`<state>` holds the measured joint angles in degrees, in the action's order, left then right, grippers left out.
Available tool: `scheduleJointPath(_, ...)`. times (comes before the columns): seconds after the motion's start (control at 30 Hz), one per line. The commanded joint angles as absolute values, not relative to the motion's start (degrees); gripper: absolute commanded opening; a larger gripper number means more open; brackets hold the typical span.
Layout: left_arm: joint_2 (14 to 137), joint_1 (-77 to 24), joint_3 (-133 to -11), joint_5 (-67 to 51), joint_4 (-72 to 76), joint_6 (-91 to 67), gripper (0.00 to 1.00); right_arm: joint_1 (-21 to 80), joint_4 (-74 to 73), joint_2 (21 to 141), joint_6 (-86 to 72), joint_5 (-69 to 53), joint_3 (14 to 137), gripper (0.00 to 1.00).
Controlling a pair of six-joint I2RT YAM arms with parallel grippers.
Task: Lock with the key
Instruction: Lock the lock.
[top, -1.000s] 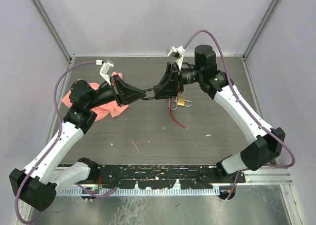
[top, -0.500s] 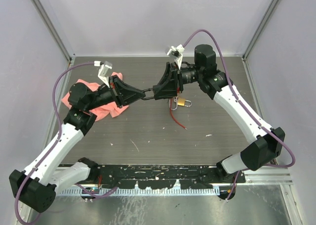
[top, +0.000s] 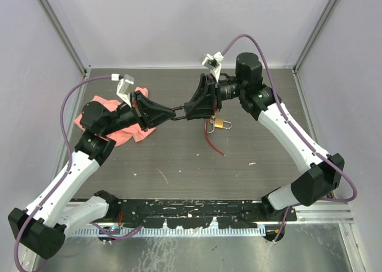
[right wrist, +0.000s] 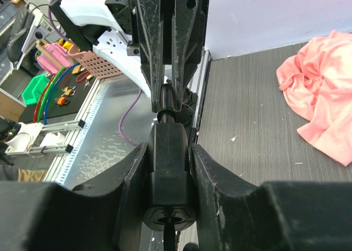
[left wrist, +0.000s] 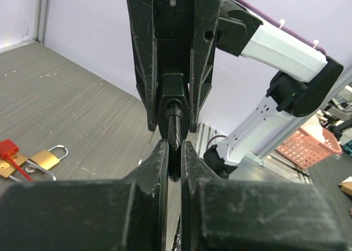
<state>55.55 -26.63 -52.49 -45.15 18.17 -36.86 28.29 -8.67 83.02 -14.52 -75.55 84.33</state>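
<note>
The 2 arms meet tip to tip above the middle of the tabletop. The right pincer is pinching a black lock, a blocky body clamped between its 2 fingers and held clear of the surface. A thin U-shaped shackle sticks out of the lock's end, and the left pincer is pressed together on it, so the 2 pincers almost touch, in line with each other. On the tabletop just below the right pincer lies a brass padlock, with a red cord trailing from it toward the near edge. A pink cloth lies crumpled at the left, partly under the left arm.
</note>
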Motion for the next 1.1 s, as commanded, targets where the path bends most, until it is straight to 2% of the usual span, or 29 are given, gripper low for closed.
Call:
scheduleJointPath(0.0,57.76,-29.04,-53.36,-46.27,24.33,-40.57,0.0,31.58,-0.39,82.62,-17.31,-76.56,87.28,0.01)
scheduleJointPath(0.23,57.95,-29.31,-53.69,-45.7,22.46,-41.84,0.0,30.63,3.78,82.35,-20.69,-76.18,85.88,0.01)
scheduleJointPath(0.47,59.83,-35.89,-54.38,-38.2,20.82,-35.99,0.0,32.77,4.98,83.19,-20.89,-74.42,85.06,0.01)
scheduleJointPath(0.83,64.28,-40.34,-54.62,-35.38,19.44,-32.52,0.0,32.75,8.28,84.95,-22.69,-73.13,87.94,0.01)
scheduleJointPath(0.9,64.38,-41.41,-53.98,-34.44,18.02,-31.11,0.0,32.65,11.96,85.2,-25.64,-73.32,87.25,0.01)
scheduleJointPath(1.07,65.43,-42.14,-52.48,-33.47,19.18,-31.03,0.0,32.87,32.4,85.84,-41.52,-73.31,81.18,0.01)
